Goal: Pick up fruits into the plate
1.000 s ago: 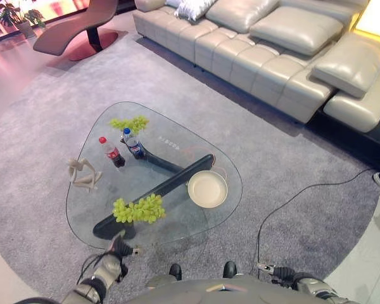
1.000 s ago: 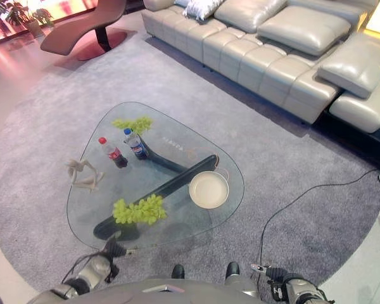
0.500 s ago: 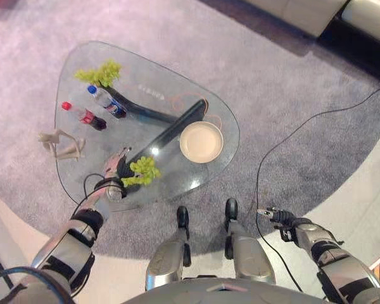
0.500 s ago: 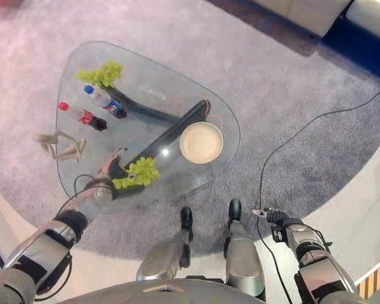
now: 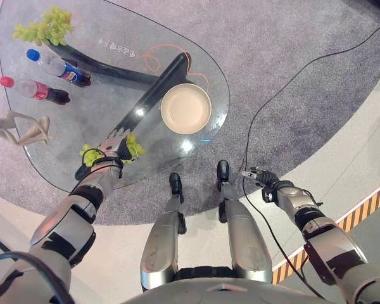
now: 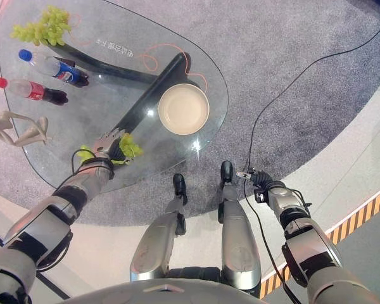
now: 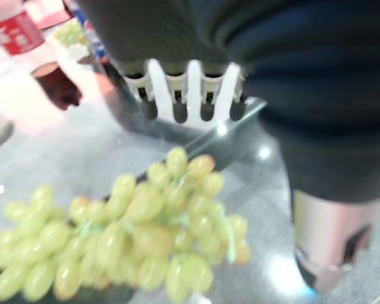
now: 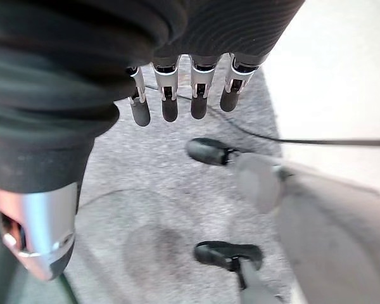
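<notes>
My left hand (image 5: 116,143) hovers fingers (image 7: 190,82) spread over the near grapes (image 7: 133,234) on the glass table (image 5: 101,95), plate (image 5: 185,108) right of them, so I should curl under the stem, not squash; right hand (image 6: 258,179) idle, relaxed.

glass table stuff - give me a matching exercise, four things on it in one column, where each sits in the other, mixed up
Things:
1. plate
2. red-capped bottle
3. near grape bunch
4. far grape bunch

Places:
A. under the left hand
B. at the table's far edge, beyond the blue-capped bottle
C. beside the figurine
D. beside the dark table leg, on the right side

Pairs: 1-D, 2-C, 3-A, 4-B
</notes>
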Motion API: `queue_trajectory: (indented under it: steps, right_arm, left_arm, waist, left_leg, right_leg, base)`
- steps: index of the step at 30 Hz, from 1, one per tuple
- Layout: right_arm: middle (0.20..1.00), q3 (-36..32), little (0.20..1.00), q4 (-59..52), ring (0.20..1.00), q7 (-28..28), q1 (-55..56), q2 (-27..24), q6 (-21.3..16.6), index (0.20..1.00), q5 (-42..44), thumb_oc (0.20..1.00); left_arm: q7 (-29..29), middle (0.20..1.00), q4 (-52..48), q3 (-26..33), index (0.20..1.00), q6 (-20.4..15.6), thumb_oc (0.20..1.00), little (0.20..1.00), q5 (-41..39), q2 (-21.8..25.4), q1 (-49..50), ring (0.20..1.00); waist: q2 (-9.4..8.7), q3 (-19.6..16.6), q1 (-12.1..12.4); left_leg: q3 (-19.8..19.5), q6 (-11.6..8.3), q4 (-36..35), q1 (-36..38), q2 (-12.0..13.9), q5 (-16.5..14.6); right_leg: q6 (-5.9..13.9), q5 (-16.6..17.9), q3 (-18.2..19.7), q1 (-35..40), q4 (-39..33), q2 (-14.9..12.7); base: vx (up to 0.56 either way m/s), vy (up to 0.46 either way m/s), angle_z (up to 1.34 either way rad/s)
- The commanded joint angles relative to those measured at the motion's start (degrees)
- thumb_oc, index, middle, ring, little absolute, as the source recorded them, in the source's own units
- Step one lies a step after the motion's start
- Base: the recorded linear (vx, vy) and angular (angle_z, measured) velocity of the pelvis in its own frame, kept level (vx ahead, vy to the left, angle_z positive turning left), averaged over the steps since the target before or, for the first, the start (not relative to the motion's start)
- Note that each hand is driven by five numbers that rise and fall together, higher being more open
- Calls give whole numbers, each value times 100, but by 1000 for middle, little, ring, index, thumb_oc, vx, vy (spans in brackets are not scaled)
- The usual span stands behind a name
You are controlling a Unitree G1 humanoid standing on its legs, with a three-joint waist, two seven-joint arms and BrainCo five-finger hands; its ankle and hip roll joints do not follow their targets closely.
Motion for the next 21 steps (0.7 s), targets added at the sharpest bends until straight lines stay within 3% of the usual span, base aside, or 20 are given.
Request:
queue_trajectory:
  steps: [1,14,21]
  right_arm:
    - [1000,112,1000,-40,1000,-63,101,110,-222,1000,102,1000]
    - [1000,247,1000,10,1000,-100,-204,207,-746,1000,441,1000]
    - [1000,252,1000,72,1000,-181,-279,131,-849,1000,503,1000]
  left_arm:
    - [157,1000,389,71,1000,294,1000,1000,133,102,-58,1000]
    - [1083,1000,1368,463,1000,1332,1000,1000,-24,63,-219,1000]
    - [1474,1000,1425,597,1000,1591,1000,1000,-162,106,-181,1000]
  waist:
    - [-246,-123,16]
    - [-313,-123,156]
    - [-290,-123,205]
  left_leg:
    - [-354,316,832,-710,-377,-493]
    - [-466,261,984,-1495,-380,-298]
    - [-488,238,1089,-1826,-414,-244]
  right_leg:
    - [141,-848,285,-546,1167,236]
    - [135,-836,171,-1329,1447,284]
    - [124,-807,139,-1645,1530,291]
  base:
    - [-77,9,-4]
    - [-95,11,2]
    - [-67,53,3]
